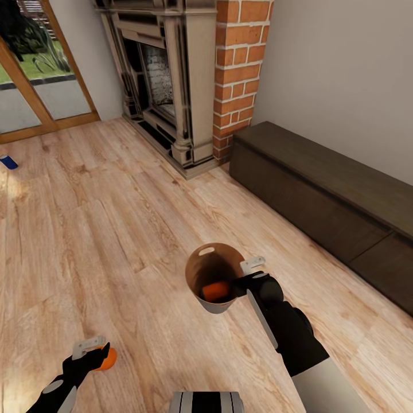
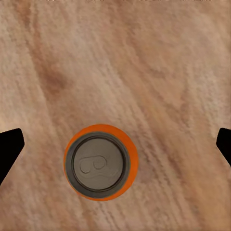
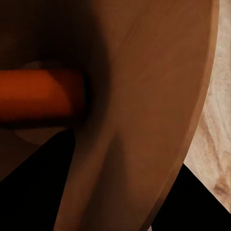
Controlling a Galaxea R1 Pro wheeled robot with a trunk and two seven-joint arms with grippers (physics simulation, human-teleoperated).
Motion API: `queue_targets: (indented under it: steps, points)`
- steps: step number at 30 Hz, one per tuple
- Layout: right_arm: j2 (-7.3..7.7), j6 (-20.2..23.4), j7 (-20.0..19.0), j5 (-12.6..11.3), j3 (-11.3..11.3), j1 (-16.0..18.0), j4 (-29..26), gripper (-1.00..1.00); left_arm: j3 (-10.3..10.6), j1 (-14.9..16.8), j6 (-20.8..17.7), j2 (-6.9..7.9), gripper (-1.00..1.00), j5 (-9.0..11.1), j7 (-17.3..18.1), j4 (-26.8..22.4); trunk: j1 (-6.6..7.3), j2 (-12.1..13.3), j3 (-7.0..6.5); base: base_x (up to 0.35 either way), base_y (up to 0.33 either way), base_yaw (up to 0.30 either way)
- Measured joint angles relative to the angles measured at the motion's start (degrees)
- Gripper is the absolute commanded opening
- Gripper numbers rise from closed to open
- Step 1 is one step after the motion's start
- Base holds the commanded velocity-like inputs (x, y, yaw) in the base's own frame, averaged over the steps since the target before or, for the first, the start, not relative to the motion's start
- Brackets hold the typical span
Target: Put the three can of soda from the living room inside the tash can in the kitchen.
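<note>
My right gripper (image 1: 245, 282) is shut on the rim of the tash can (image 1: 199, 253), a tapered bin with a brown inside, held just above the living room's plank floor. One orange can of soda (image 1: 216, 291) lies inside it; the right wrist view shows that can (image 3: 41, 96) on its side against the brown inner wall (image 3: 154, 96). A second orange can (image 1: 109, 358) stands upright on the floor. My left gripper (image 1: 94, 351) hovers open above it, with its grey top (image 2: 97, 166) between the spread fingers. A blue can (image 1: 8, 162) lies far left.
A stone fireplace (image 1: 172, 74) with a red brick column (image 1: 238, 69) stands at the back. Along the right wall runs a long dark low cabinet (image 1: 327, 189). Wood-framed glass doors (image 1: 34, 74) are at the back left. Open plank floor lies between.
</note>
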State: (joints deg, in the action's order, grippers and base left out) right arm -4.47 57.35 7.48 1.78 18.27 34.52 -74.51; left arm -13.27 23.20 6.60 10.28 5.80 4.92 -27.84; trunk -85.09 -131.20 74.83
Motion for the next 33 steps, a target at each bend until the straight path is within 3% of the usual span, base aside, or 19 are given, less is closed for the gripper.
queue_targets:
  steps: [3,26,33]
  points:
    - [0.0,0.0,0.0,0.0,0.0,0.0,0.0,-1.0,0.0,0.0,0.0,0.0,1.0,0.0,0.0,0.0,0.0,0.0,0.0,0.0,0.0,0.0]
    - [0.0,-0.1,0.0,0.0,0.0,0.0,0.0,-1.0,0.0,0.0,0.0,0.0,1.0,0.0,0.0,0.0,-5.05,-9.2,4.13,0.0,0.0,0.0]
    - [0.0,0.0,0.0,-0.1,0.0,0.0,0.0,-1.0,0.0,0.0,0.0,0.0,1.0,0.0,0.0,0.0,-5.27,-9.6,4.3,0.0,0.0,0.0]
